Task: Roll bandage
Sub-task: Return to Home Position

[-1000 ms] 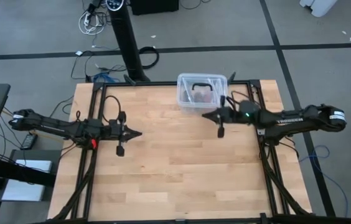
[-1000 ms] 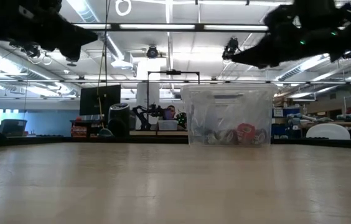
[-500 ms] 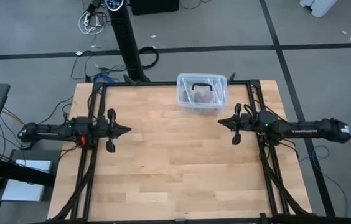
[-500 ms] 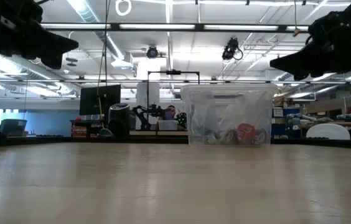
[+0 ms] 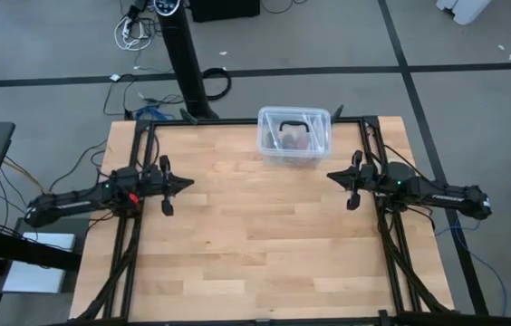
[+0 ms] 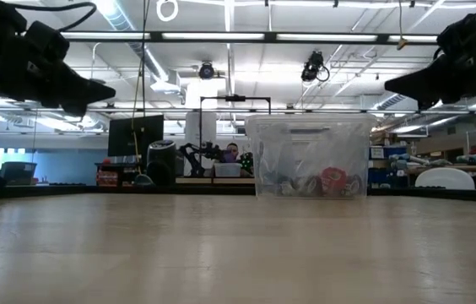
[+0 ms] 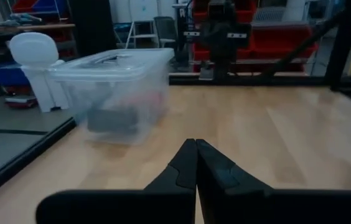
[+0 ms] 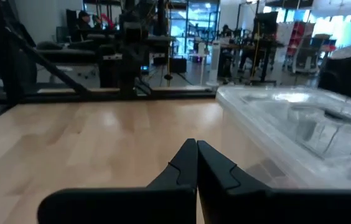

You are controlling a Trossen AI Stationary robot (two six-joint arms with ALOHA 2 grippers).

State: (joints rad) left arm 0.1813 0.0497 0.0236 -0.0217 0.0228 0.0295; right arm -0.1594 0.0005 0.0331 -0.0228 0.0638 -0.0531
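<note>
A clear plastic box (image 5: 294, 137) with a lid stands at the table's far edge, right of the middle; dark and red things show inside it (image 6: 310, 180). A dark mass shows through its wall in the left wrist view (image 7: 114, 118); whether that is the bandage I cannot tell. No black strip lies on the table. My left gripper (image 5: 188, 183) is shut and empty above the table's left part. My right gripper (image 5: 331, 175) is shut and empty above the table's right part, near the box. Both point toward the table's middle.
The wooden tabletop (image 5: 255, 235) is bare between the two arms. A black frame (image 5: 237, 122) runs along the table's edges. Beyond the far edge the low view shows a workshop with benches and a person (image 6: 231, 153) far off.
Both arms have drawn back from the table's middle: my left gripper toward the left edge, my right gripper toward the right edge and a little nearer. Both have stayed shut and empty. The box has kept still.
</note>
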